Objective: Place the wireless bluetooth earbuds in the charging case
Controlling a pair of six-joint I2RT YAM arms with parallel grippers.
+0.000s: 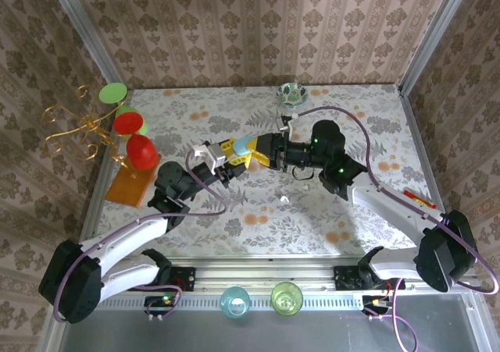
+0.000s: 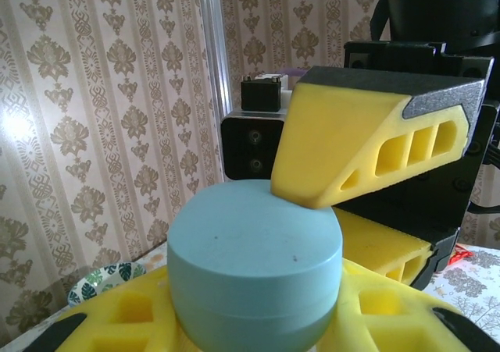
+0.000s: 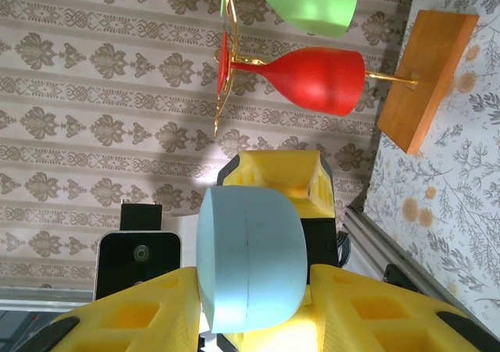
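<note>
So both arms meet over the middle of the table with the pale-blue charging case (image 1: 244,143) between them, held up off the tabletop. The left claw (image 2: 254,317) is closed most of the way, and its yellow fingers (image 2: 133,313) hug the round sides of the case, so the case sits right in its grip. The right claw (image 3: 251,309) comes in from the opposite side. On its own wrist cam, its fingers (image 3: 367,313) sit around both flat faces of the case, but I wouldn't call it clamped on yet. From the left wrist cam, one right finger tip is touching the top rim of the lid, and the lid looks closed.

Earbuds: there's a tiny white speck (image 1: 283,200) on the tablecloth just below the right claw, toward the arm bases. It might be one of them, but honestly it's too small to tell.

Other stuff: a red goblet (image 1: 141,151) and a green goblet (image 1: 113,94) hang on a gold rack with a wooden base (image 1: 131,184), well off to the left claw's outer side. A small patterned bowl (image 1: 291,94) sits beyond the right claw by the back wall.
</note>
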